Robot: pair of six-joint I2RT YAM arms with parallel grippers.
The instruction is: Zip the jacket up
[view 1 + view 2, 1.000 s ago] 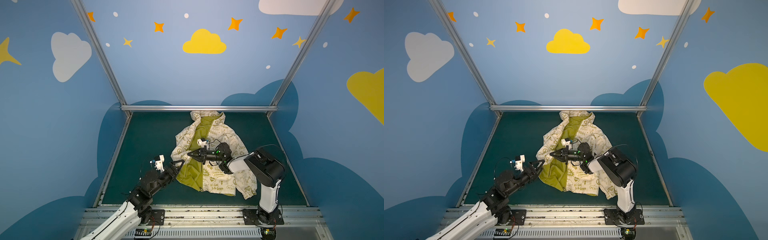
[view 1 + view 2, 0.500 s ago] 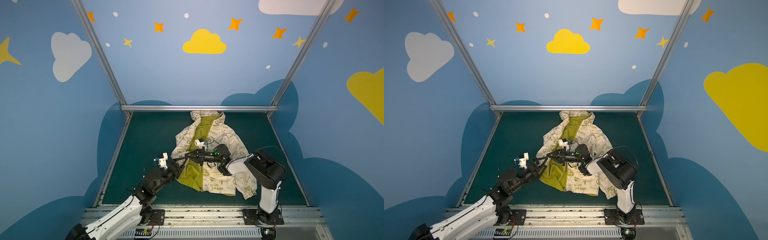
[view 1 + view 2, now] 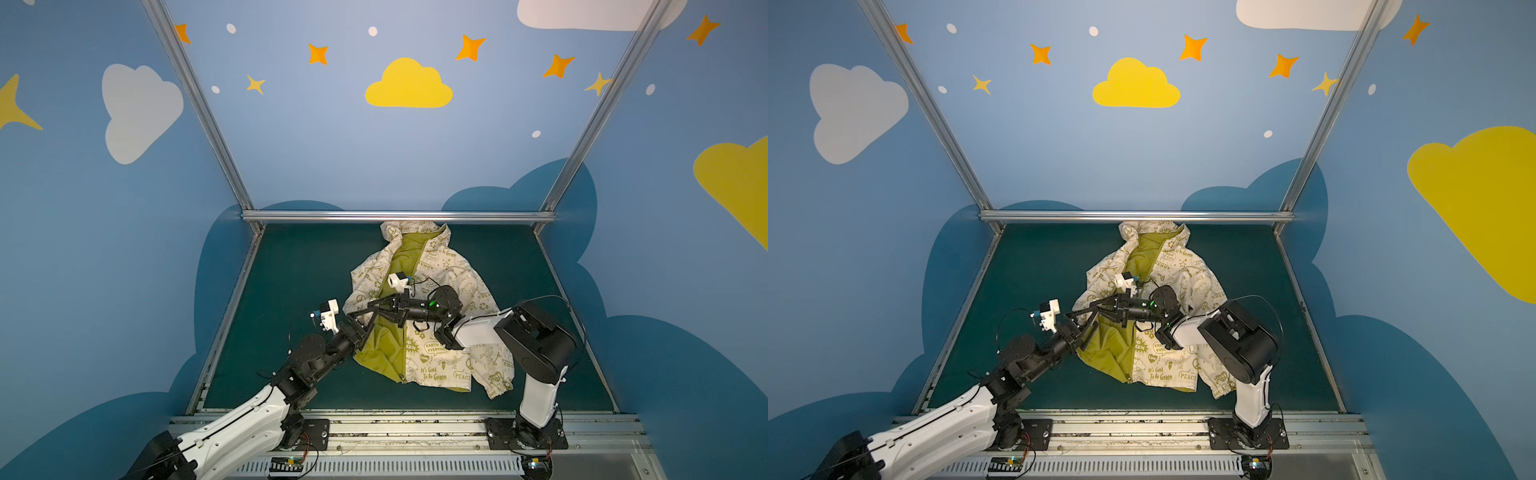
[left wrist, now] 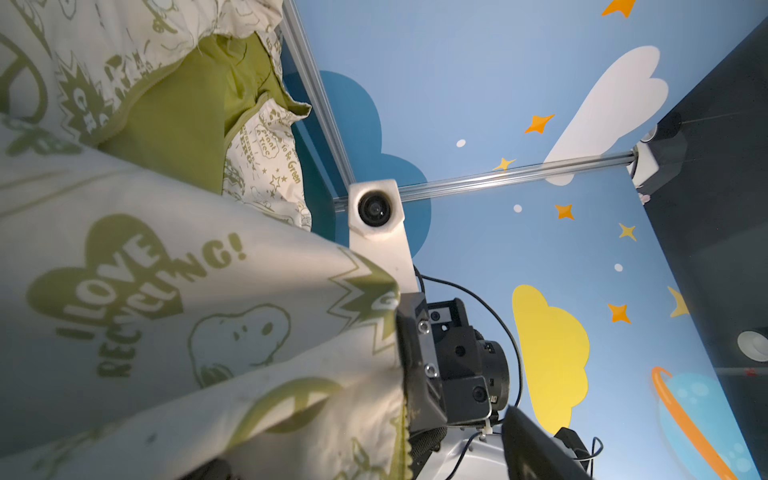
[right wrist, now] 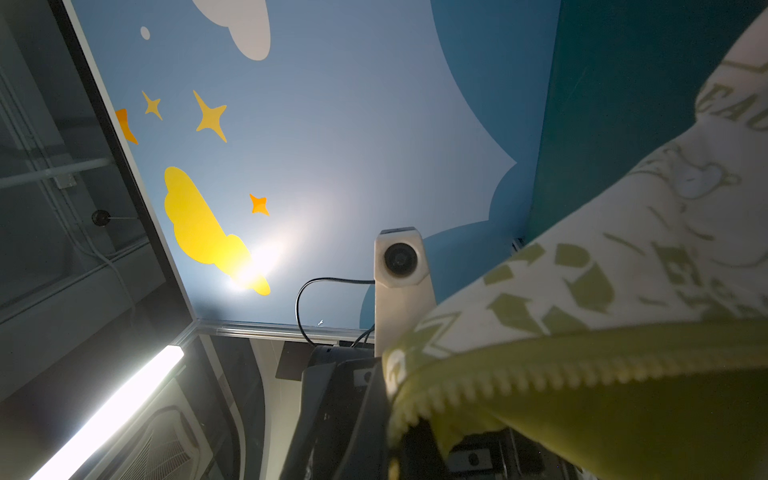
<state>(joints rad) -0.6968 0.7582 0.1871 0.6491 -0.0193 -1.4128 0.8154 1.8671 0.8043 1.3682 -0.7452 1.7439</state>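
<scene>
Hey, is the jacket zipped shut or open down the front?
Open. On the jacket, the front panels are parted, with lime lining showing between them.

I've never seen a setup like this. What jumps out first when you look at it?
The jacket, cream with a green cartoon print and lime lining, lies open on the dark green table. Over its open front, the right gripper is shut on the jacket's zipper edge and holds it up, while the left gripper stands open beside it. Behind, a yellow cloud is painted on the blue wall.
</scene>
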